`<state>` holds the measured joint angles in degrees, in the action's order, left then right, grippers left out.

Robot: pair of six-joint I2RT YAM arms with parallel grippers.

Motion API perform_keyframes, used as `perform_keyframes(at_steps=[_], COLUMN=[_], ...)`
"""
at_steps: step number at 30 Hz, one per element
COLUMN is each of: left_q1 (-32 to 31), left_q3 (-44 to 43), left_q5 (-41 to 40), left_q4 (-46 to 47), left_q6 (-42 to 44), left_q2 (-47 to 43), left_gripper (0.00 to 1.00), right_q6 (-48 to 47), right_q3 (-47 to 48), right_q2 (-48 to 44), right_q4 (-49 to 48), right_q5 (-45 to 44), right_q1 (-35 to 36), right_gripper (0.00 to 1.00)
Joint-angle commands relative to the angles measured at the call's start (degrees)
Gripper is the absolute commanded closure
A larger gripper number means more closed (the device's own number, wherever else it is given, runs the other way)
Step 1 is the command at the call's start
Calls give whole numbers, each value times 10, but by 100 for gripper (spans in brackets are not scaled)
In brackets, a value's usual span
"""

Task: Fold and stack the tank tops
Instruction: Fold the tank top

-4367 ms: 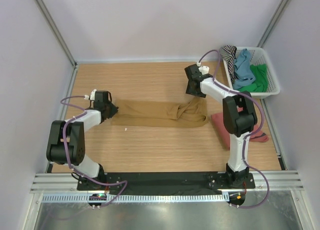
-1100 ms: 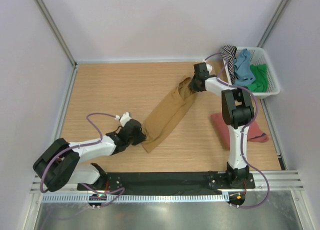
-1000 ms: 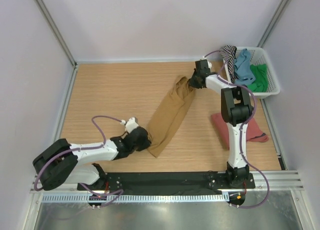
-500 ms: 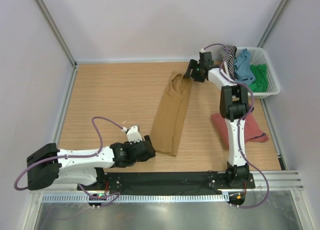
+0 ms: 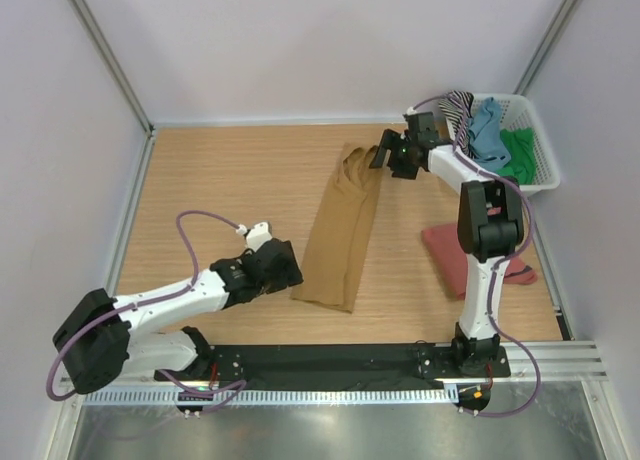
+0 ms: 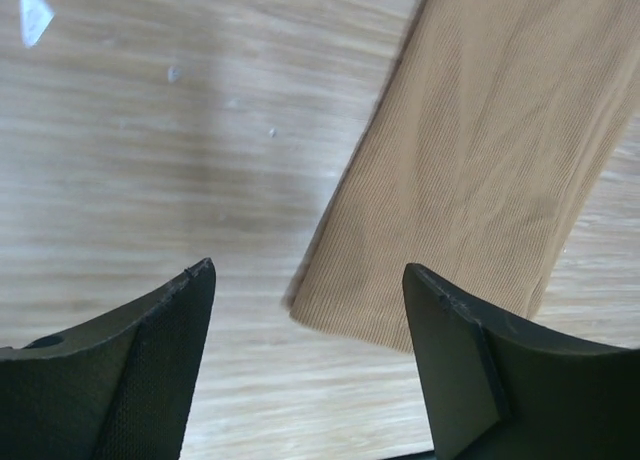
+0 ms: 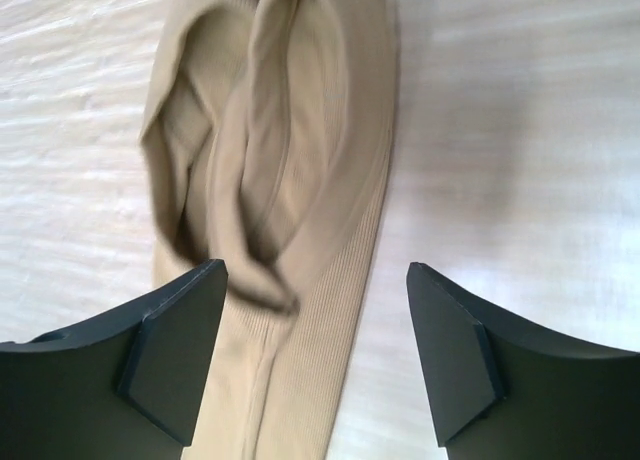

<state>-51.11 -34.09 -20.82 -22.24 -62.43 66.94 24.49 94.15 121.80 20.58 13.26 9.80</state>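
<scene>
The ochre-brown tank top [image 5: 340, 230] lies folded into a long narrow strip on the wooden table, running from the far middle toward the near edge. My left gripper [image 5: 287, 267] is open just left of its near end, holding nothing. In the left wrist view the hem corner of the tank top [image 6: 480, 160] lies on the wood ahead of the open left gripper [image 6: 308, 270]. My right gripper [image 5: 384, 156] is open beside the far strap end. In the right wrist view the straps of the tank top [image 7: 330, 180] lie loose under the open right gripper [image 7: 315, 267]. A rust-red tank top [image 5: 438, 248] lies at the right, partly behind the right arm.
A white basket [image 5: 535, 176] at the far right corner holds a striped top [image 5: 458, 105], a blue one [image 5: 487, 130] and a green one [image 5: 520, 150]. Walls close the table on the left, far and right sides.
Both grippers swung the ochre-brown top from lying crosswise to lying lengthwise, then opened and let it go. The left gripper has since drawn back a little to the left.
</scene>
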Motion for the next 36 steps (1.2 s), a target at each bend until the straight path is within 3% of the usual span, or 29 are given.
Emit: perform_keyframes(at_steps=[1,5,15,20,26,29,36], left_q1=[31,39,40,38,13,-21,-78], left_q3=[-26,-32,-12,35,56,54,68], left_q5=[67,95,132,159,160,148,110], left_q4=[61,93,142,185,208,210,259], left_q6=[65,69,52,25,5,-16,-93], left_q2=[36,85,137,143,147,155,158], left_gripper=[26,32,55,80,100,100,99], right_q6=[22,41,62,69,77,76,76], right_q3=[-62,-128,-129,-107,-64,-40,41], right_q2=[-75,-97,-45,-6,41,59,114], right_q4=[-30,-62,-87,-85,-84,-78,-52], right_q5=[6,25,48,47,59,54,73], right_q1=[4,4,5,4,4,4,5], right_gripper=[22,40,42,48,79,90,91])
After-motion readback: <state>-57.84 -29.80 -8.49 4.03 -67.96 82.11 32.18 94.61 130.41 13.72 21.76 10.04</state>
